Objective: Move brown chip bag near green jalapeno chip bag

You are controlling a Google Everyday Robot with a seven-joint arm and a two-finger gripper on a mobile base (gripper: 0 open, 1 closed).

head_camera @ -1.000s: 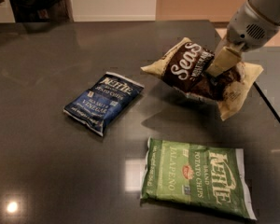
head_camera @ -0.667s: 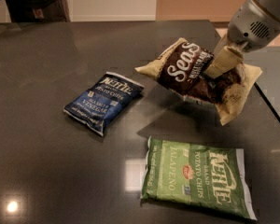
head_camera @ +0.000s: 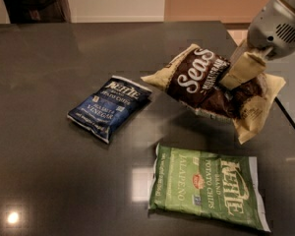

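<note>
Tool [head_camera: 237, 74] at upper right, opening at brown chip bag [head_camera: 196, 80] near its middle. Bag hangs tilted, off the tabletop [head_camera: 44, 151], just behind green jalapeno chip bag [head_camera: 206, 191], w/ a gap.

Arm [head_camera: 278, 26] at upper right, tool [head_camera: 238, 73] opening

My gripper [head_camera: 240, 72] comes in from the far right and is opening at the middle of the brown chip bag [head_camera: 199, 85]. The crinkled bag is tilted above the dark table [head_camera: 49, 63]. The green jalapeno chip bag [head_camera: 206, 190] lies flat just nearer, at the near right. A dark blue chip bag [head_camera: 109, 107] lies flat to the left, apart from both.
</note>
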